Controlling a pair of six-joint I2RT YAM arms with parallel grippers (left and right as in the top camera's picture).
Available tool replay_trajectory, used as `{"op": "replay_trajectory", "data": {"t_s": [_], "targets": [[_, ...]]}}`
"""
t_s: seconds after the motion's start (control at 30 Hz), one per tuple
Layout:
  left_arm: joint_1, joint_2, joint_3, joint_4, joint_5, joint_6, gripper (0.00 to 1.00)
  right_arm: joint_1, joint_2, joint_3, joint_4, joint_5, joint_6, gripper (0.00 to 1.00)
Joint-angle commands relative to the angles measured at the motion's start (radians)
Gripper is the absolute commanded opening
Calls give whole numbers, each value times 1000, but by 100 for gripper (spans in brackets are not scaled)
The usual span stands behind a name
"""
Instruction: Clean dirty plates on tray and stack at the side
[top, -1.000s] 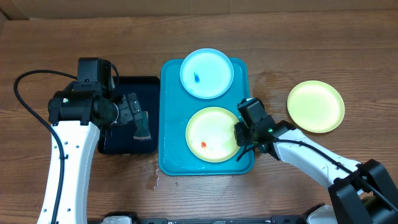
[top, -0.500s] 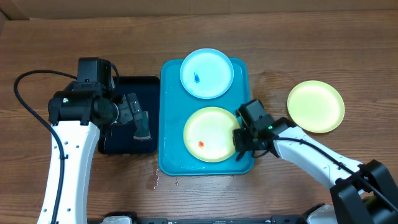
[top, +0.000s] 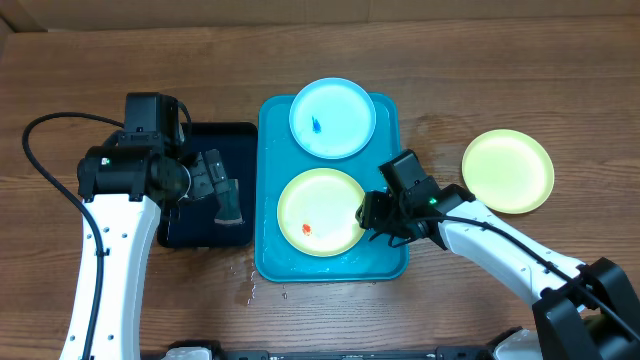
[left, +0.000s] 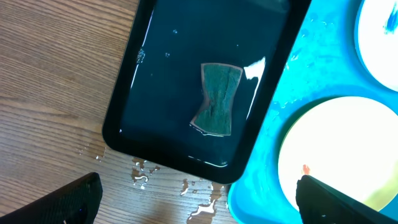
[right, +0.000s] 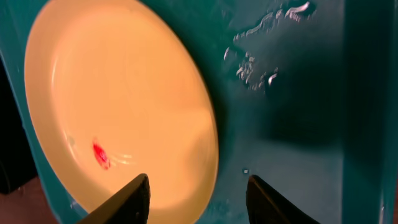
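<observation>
**Plate Rim Straddled, Not Pinched**

Overhead: shows blue-rimmed plate (top: 333, 118) at far end of the tray (top: 268, 150), orange-smeared green plate (top: 325, 200) at its near end, third plate (top: 507, 170) on worktop (top: 450, 60) right of the tray.
Left wrist: reveals dark sponge (left: 217, 98) in black tray (left: 155, 74) left of the tray, below left pincer (left: 199, 199), spread wide, empty.
Right wrist: finds right pincer (right: 198, 196) parted, astride the smeared plate's rim.

Overhead straight down, wrists close, sharing tray (top: 272, 150)
</observation>
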Motion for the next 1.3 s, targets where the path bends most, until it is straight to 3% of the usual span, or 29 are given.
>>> {"op": "replay_trajectory", "data": {"t_s": [0.0,0.47,0.6,0.73,0.83,1.07,1.27], "targets": [[5,7,2,0,9,-21,100,3,0,19,23,106,-37,52],[4,7,2,0,9,-21,100,5,91,18,111,78,-35,45],[5,7,2,0,9,-21,100,5,107,18,126,41,-16,32],[5,7,2,0,9,-21,100,5,109,18,94,21,29,10],[5,7,2,0,9,-21,100,5,109,18,71,-12,42,4],[5,7,2,0,9,-21,100,5,99,31,9,-122,163,5],[4,7,2,0,9,-21,100,3,91,70,11,-46,35,40]]}}
